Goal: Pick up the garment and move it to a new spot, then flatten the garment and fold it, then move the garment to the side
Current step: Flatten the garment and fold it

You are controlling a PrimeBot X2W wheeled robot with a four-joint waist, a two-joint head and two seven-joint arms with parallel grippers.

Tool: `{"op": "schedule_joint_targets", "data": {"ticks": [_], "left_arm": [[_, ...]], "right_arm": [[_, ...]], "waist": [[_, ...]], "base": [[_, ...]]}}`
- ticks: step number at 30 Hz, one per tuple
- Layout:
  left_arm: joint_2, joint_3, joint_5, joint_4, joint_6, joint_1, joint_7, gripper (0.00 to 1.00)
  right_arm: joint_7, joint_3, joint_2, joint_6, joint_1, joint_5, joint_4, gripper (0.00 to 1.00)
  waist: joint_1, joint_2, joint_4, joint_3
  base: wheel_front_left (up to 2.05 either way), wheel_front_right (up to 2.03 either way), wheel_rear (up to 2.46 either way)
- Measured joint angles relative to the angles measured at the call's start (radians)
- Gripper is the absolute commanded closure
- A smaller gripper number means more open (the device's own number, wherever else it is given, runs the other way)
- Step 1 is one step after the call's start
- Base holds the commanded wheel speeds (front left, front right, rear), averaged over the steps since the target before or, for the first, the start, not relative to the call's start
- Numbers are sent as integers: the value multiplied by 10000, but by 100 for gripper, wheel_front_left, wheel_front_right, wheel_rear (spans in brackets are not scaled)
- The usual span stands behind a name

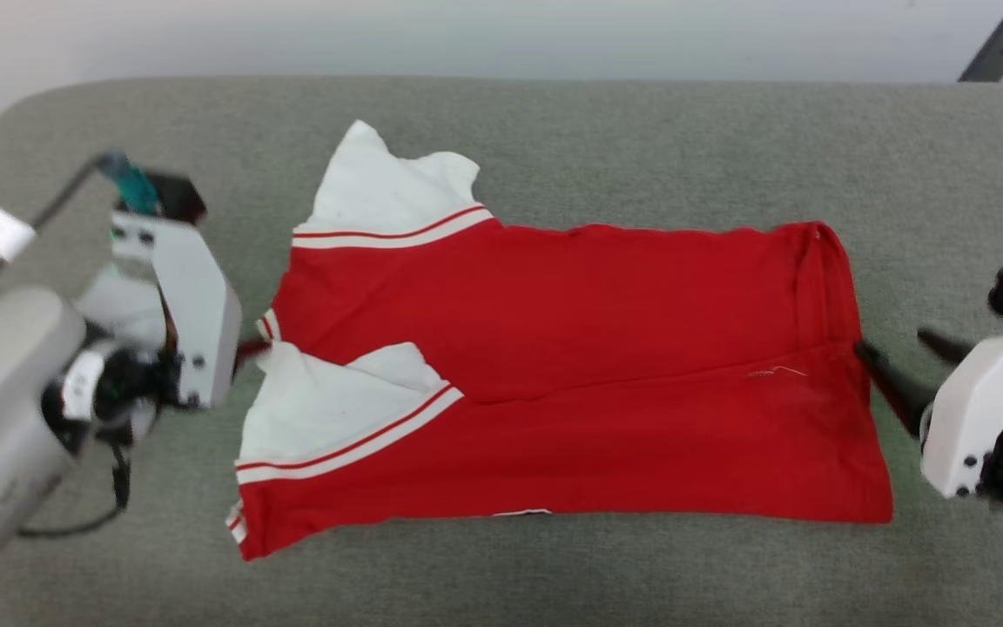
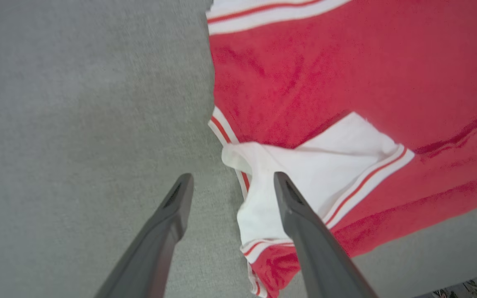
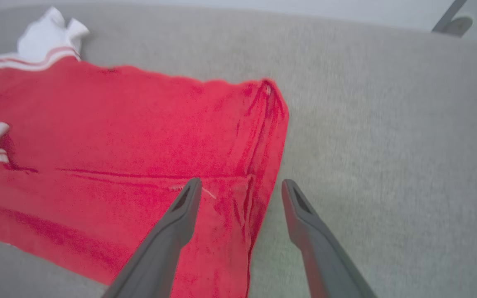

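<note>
The garment point(image 1: 597, 348) is a red jersey with white, red-striped panels at its left end. It lies flat on the grey table point(image 1: 554, 131), folded lengthwise, with the near half lapped over the far half. My left gripper point(image 2: 233, 178) is open at the garment's left end; one finger hangs over the white panel point(image 2: 304, 174), the other over bare table. In the head view its wrist housing hides most of the left gripper point(image 1: 251, 350). My right gripper point(image 3: 242, 182) is open and straddles the garment's point(image 3: 118, 145) right edge, and its dark fingers point at the hem point(image 1: 900, 348).
The padded grey table surface stretches well beyond the garment on all sides, with a rounded far-left corner. A pale wall runs behind it. A grey pole point(image 1: 1002, 39) leans at the far right. A black cable point(image 1: 75, 522) hangs under my left forearm.
</note>
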Motion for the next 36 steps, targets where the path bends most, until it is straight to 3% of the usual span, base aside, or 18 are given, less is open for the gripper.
{"op": "schedule_joint_targets", "data": {"ticks": [9,16,23,36], "left_arm": [[-616,700,968,1630,-1005,-1335,-2328,0],[-1068,844,1689,3818,-2104,-2558,-3708,0],[-1317,740,1845,5559,-2665,-3548,-3290,0],[-1626,531,1685,7672,-3083,-4696,-1532,0]], "right_arm": [[-3708,249,648,0,-656,-869,-704,0],[-5252,523,989,0,-780,-1216,-644,0],[-5455,600,1168,0,-791,-1166,-380,0],[-5254,892,1315,0,-1055,-895,-184,0]], "waist": [[1,0,-660,496],[1,0,-1401,1149],[1,0,-2004,1829],[0,0,-2884,3019]], "base": [[0,0,0],[0,0,0],[0,0,0],[0,0,0]]}}
